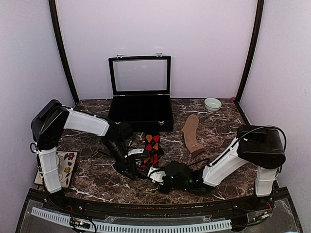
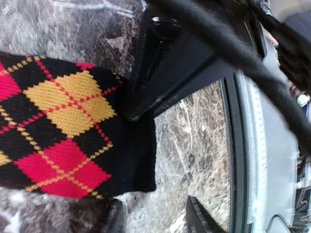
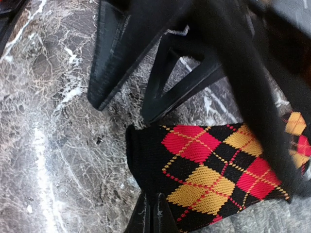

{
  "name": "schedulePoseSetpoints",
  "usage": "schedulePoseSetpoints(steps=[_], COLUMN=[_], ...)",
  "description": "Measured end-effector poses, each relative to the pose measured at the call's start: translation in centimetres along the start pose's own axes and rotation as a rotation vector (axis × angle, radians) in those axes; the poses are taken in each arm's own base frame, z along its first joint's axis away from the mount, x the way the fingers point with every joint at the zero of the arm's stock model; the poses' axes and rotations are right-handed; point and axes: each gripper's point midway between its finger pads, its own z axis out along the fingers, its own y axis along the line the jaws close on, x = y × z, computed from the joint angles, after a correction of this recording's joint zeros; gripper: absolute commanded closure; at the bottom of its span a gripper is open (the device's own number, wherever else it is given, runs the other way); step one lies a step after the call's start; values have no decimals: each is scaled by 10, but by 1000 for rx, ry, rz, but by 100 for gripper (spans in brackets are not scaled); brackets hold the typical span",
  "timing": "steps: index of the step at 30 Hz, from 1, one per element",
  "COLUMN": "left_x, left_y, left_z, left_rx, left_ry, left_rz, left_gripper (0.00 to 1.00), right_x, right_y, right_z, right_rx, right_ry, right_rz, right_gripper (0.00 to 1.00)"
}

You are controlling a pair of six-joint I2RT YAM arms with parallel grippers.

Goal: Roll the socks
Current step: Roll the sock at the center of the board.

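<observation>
Left gripper [image 2: 155,218] released, right gripper [image 3: 150,213] clenched only on the argyle sock [image 3: 209,179] edge; that thin pinch could slip mid-roll.

Surface: free lanes and blocks

Near middle crowded: left gripper [image 2: 155,219] and right gripper [image 3: 151,208] meet at the argyle sock [image 1: 152,145]. Open black case [image 1: 141,115] blocks the back middle. Bowl [image 1: 212,104] sits in the back right corner, tan sock [image 1: 192,133] right of centre, floral card [image 1: 66,167] at the left edge. Bare table [image 1: 92,187] shows at the front left and beside the bowl.
</observation>
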Motion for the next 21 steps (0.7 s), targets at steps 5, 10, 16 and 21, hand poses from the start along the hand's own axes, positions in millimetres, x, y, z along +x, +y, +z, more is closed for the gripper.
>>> schedulePoseSetpoints(steps=[5, 10, 16, 21], left_x=[1, 3, 1, -1], left_y=[-3, -5, -17, -27], left_z=[-21, -46, -57, -40], left_rx=[-107, -239, -306, -296], left_ry=[-39, -79, -88, -26], left_rz=[61, 139, 266, 375], left_gripper=[31, 30, 32, 37], right_x=[0, 4, 2, -1], right_y=[3, 6, 1, -10], right_z=[-5, -12, -7, 4], right_rx=[-86, -152, -231, -310], right_ry=[14, 40, 76, 114], right_rz=[144, 277, 451, 612], right_gripper=[100, 100, 100, 100])
